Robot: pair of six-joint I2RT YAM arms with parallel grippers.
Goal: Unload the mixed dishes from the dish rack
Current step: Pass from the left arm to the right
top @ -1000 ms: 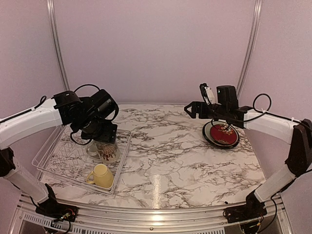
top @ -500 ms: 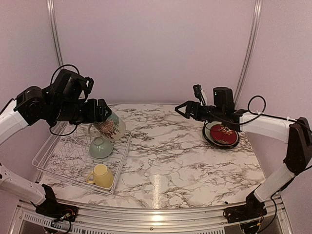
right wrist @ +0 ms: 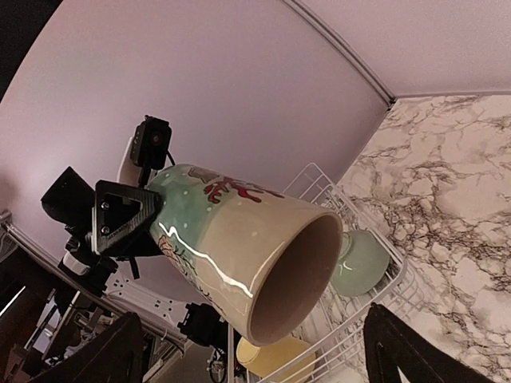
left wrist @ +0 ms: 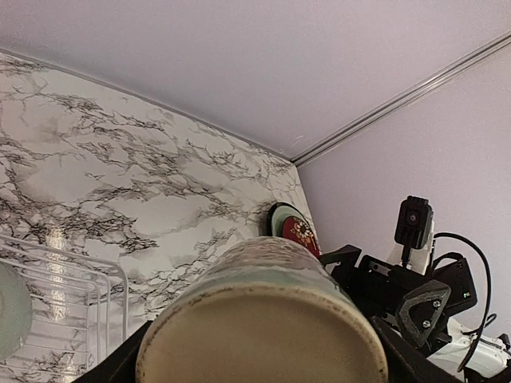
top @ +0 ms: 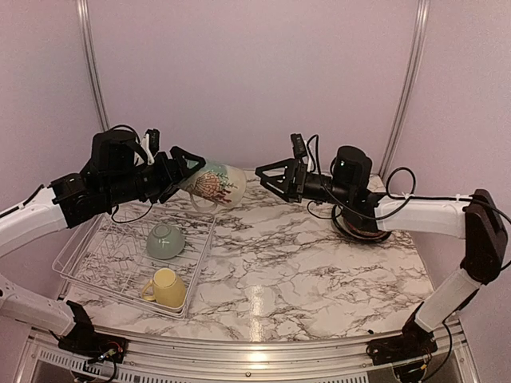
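Cream floral mug (top: 215,183) sideways midair, base clamped in left gripper (top: 185,171); right gripper (top: 267,179) spread wide (facing mouth, not touching).

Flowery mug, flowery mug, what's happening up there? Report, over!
Left end effector gripping cream floral mug, sideways, midair. Right end effector open, facing mug's mouth, not touching. Nothing between them.

No writing or label is legible anywhere.
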